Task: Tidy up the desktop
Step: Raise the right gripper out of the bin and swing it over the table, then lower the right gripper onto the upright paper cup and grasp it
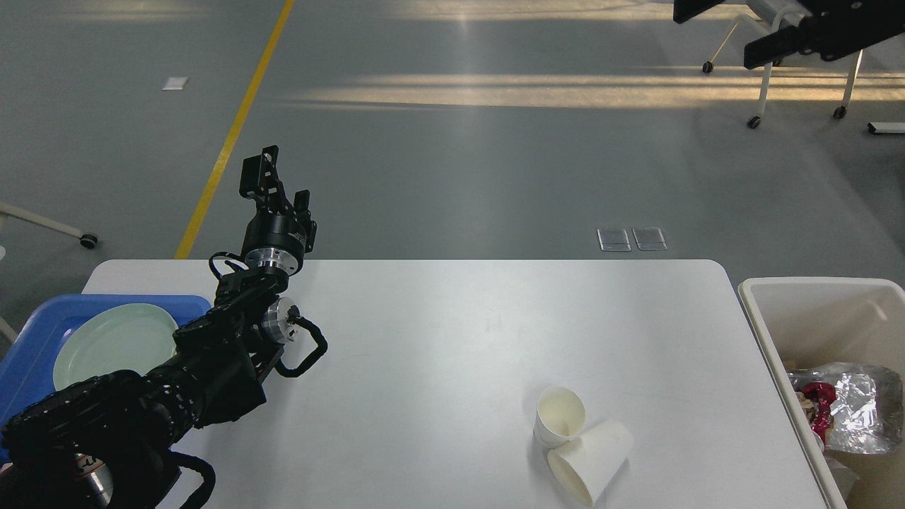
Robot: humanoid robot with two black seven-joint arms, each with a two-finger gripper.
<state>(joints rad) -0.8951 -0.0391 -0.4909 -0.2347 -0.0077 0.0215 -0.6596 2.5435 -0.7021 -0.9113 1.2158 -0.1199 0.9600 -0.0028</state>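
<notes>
Right now I am looking down on the desktop [438, 353], which is filling the middle of the view between the blue tray [42, 325] on its left and the cream bin [813, 304] on its right. My left gripper [272, 180] is hanging above the desktop's far left corner, pointing up and away from me, its two fingers standing wide apart with nothing between them. My right gripper [721, 28] is sitting high in the top right corner, well apart from the desktop; its fingers are spread wide with open floor showing between them, and part of it is running off the frame.

Two white paper cups are resting near the desktop's front right: the upright cup [560, 417] is showing its open mouth, and the tipped cup [590, 461] is lying on its side, touching it. A pale green plate [113, 343] is lying in the tray, partly hidden by my left arm. Crumpled foil [855, 410] and something red are sitting in the bin.
</notes>
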